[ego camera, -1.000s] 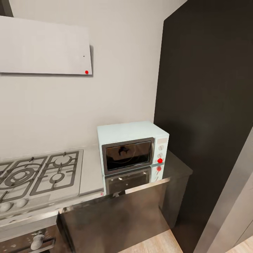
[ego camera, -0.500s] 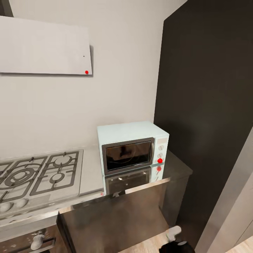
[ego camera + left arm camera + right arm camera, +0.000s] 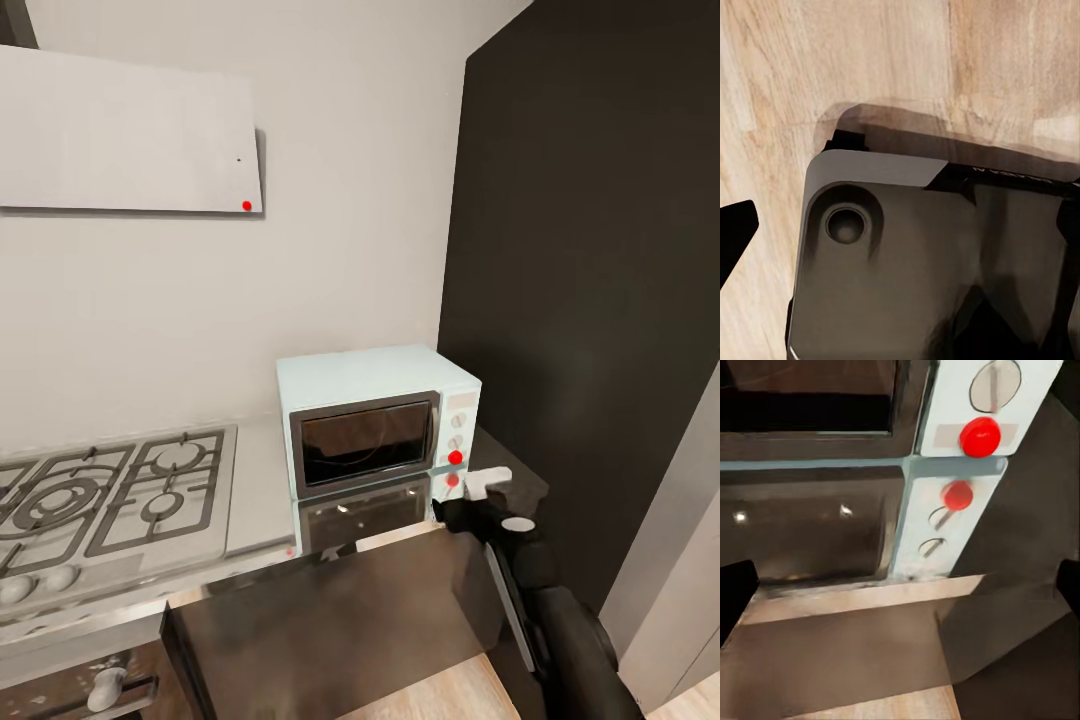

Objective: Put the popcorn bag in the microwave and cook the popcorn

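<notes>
The mint-blue microwave [image 3: 370, 375] stands on the glossy grey countertop [image 3: 260, 490] with its dark glass door shut. My right gripper [image 3: 462, 505] hovers at the counter's front edge, just below and in front of the red dot [image 3: 455, 457] on the side panel. In the right wrist view the panel [image 3: 967, 405] and red dot [image 3: 979, 436] are close ahead, mirrored in the countertop [image 3: 832, 532]; the right gripper [image 3: 900, 592] is open, with nothing between its fingers [image 3: 735, 592]. The left gripper [image 3: 900, 225] is open and points down at the floor. The popcorn bag is out of view.
A steel gas hob [image 3: 110, 490] lies left of the microwave under a white flat hood [image 3: 130, 130]. A tall dark cabinet [image 3: 590, 250] walls off the right side. An oven knob [image 3: 105, 685] shows lower left. The robot's dark base [image 3: 930, 262] sits on wooden floor [image 3: 832, 67].
My right arm has come up from the lower edge of the head view and now reaches the counter edge in front of the microwave's knob panel. The microwave has not moved.
</notes>
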